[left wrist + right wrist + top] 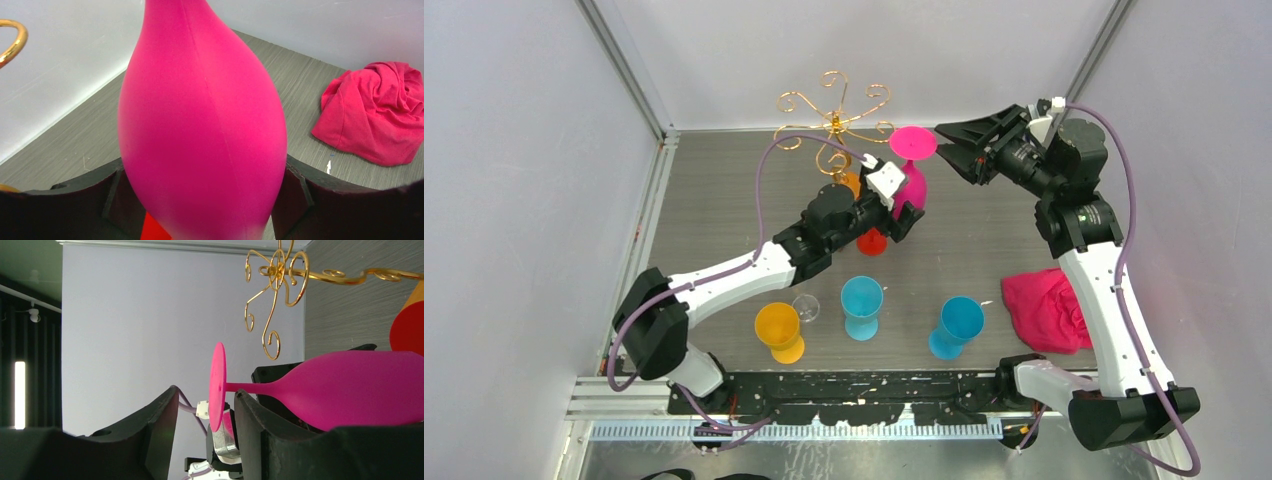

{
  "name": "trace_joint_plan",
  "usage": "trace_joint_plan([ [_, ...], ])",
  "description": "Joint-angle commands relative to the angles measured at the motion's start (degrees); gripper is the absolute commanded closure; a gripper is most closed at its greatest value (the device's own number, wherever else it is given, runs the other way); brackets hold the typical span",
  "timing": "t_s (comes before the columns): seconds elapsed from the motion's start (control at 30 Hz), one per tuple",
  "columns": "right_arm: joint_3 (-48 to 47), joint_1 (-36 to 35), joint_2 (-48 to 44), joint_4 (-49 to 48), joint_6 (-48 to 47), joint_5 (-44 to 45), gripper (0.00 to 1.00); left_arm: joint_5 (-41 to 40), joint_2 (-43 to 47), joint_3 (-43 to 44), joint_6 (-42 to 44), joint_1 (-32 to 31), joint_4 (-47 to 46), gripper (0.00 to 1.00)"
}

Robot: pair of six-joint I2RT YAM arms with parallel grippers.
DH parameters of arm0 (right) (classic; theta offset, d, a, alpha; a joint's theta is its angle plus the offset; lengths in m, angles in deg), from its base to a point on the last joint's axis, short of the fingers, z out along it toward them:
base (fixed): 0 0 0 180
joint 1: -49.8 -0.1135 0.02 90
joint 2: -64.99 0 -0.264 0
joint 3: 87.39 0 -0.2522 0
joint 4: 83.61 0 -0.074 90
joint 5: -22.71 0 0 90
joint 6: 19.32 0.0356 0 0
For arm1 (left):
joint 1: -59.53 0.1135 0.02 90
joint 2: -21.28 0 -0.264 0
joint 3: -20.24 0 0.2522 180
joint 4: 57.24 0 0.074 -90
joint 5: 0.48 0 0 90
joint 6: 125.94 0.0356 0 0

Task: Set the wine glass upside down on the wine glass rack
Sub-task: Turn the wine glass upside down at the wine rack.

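1. One grey wood-grain table [714, 200], walled by pale panels, is your work surface.
2. You have one gold wine glass rack [834, 115] at the far edge, one pink wine glass [912, 178], two blue glasses [861, 300] [957, 320] and one pink cloth [1049, 308].
3. Your left gripper [906, 212] pinches the inverted wine glass by its bowl, just beside the rack.
4. Only your right wrist view shows the right gripper [206, 394] spread either side of the glass's foot, with a gap on each side.
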Motion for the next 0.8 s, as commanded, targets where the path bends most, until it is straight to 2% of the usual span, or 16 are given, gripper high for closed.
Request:
trace_joint_plan([
  [0.0,-0.04,-0.51,-1.4,-2.42,-0.4,-1.25,0.52,0.17,-0.15,3.27,0.94,-0.77,-3.51,0.3],
  [0.23,0.21,-1.15,-1.05,-2.5,-0.62,-0.77,0.55,0.28,-0.67,3.68,1.35,-1.27,-3.5,0.29],
  [0.6,0.01,-2.68,-0.86,-2.1,-0.98,0.32,0.66,0.43,-1.57,4.11,1.78,-1.67,-3.5,0.3],
  [0.77,0.53,-3.29,-0.92,-1.74,-1.23,0.75,0.77,0.59,-1.97,4.4,1.65,-1.76,-3.5,0.3],
])
